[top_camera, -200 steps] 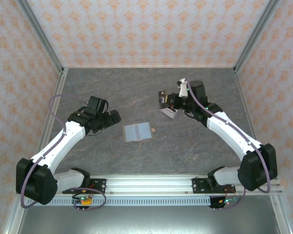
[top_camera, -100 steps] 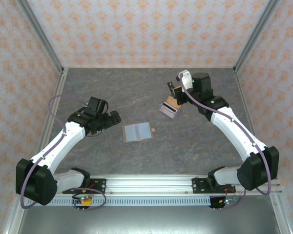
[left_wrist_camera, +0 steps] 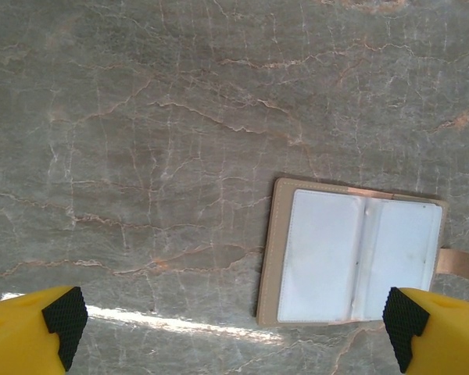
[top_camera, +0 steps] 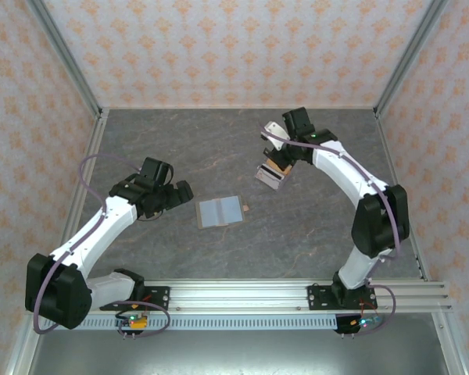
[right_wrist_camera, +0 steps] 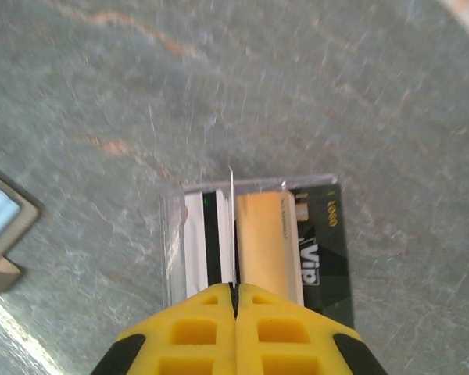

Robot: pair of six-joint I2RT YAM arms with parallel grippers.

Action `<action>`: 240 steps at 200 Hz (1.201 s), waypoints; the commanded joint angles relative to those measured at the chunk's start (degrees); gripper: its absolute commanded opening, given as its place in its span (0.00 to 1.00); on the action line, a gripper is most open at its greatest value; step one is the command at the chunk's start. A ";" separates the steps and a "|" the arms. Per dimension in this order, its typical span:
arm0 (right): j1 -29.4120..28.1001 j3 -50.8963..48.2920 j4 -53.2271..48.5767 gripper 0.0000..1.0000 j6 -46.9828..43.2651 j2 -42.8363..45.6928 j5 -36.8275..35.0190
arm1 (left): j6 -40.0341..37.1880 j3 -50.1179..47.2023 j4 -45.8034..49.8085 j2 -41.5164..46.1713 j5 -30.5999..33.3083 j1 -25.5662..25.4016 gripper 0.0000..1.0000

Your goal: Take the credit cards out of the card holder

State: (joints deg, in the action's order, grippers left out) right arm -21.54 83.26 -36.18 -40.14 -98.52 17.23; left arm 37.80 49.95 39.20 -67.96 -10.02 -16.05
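Observation:
The card holder (top_camera: 219, 211) lies open and flat at the table's middle, grey-blue inside up, its brown tab (top_camera: 246, 208) pointing right. In the left wrist view the card holder (left_wrist_camera: 359, 254) shows pale blank pockets. My left gripper (top_camera: 180, 190) hovers just to its left, open, fingertips (left_wrist_camera: 62, 316) wide apart with nothing between them. My right gripper (top_camera: 276, 155) is shut on a thin card (right_wrist_camera: 231, 219), seen edge-on, above a glossy clear piece (top_camera: 268, 175). That piece holds an orange-tan credit card (right_wrist_camera: 262, 234), a dark one marked VIP (right_wrist_camera: 324, 250) and a white one with a black stripe (right_wrist_camera: 197, 234).
Grey marbled table (top_camera: 180, 141) with patterned walls on three sides and metal posts at the corners. A corner of the card holder (right_wrist_camera: 4, 223) shows at the left of the right wrist view. Open floor lies behind and in front of the card holder.
The right gripper has come lower over the clear piece, and the right arm has swung its elbow upward. The left arm and the card holder have not moved.

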 commanded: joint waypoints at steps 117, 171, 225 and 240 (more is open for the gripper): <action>1.96 6.90 -1.65 0.00 -2.75 -6.68 -5.09 | -0.61 -0.41 0.23 -1.76 0.26 0.93 1.00; 2.59 7.26 -1.04 0.00 -2.47 -6.14 -6.15 | -0.27 -0.58 -0.25 -2.09 -0.35 0.84 1.00; 3.17 7.38 0.70 0.00 -0.73 -5.00 -4.78 | -0.31 -1.08 -0.19 -1.75 -0.26 0.94 1.00; 3.19 7.49 0.85 0.00 -0.47 -4.59 -4.51 | -0.45 -1.17 -0.35 -1.74 -0.31 0.88 1.00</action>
State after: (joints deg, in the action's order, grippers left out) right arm -18.79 88.64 -36.80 -41.78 -106.50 12.03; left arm 37.45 49.32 39.13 -69.80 -10.31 -15.68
